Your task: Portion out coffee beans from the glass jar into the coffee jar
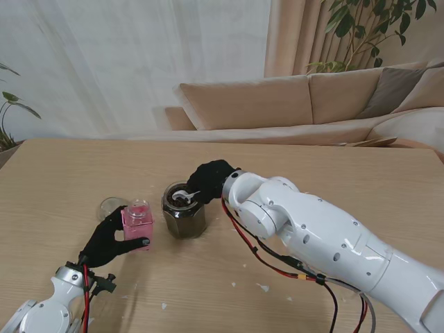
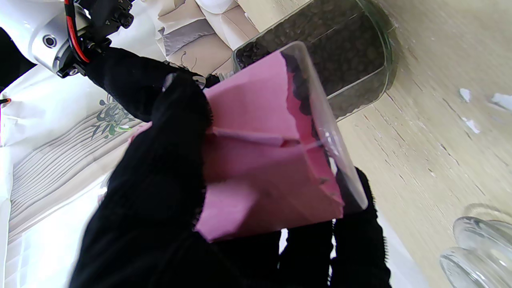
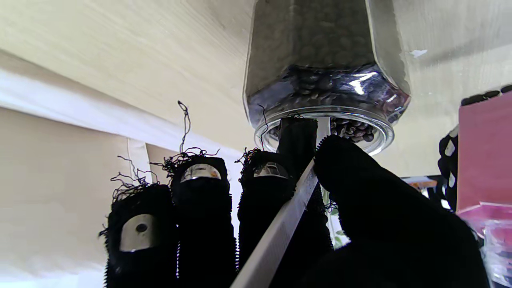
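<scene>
A glass jar (image 1: pixel 184 211) full of dark coffee beans stands open in the middle of the table; it also shows in the left wrist view (image 2: pixel 332 60) and the right wrist view (image 3: pixel 326 76). My right hand (image 1: pixel 211 179), in a black glove, is shut on a white spoon (image 3: pixel 280 232) whose bowl (image 1: pixel 184 196) lies in the jar's mouth. My left hand (image 1: pixel 111 239) is shut on the small coffee jar with a pink label (image 1: pixel 137 223), held upright just left of the glass jar. Some beans lie at the bottom of the pink-labelled jar (image 2: pixel 264 152).
A round glass lid (image 1: pixel 113 206) lies on the table behind the pink jar, also seen as the glass lid (image 2: pixel 476 248). Small white crumbs (image 1: pixel 263 287) dot the wood nearer to me. A beige sofa (image 1: pixel 298 100) stands beyond the table's far edge.
</scene>
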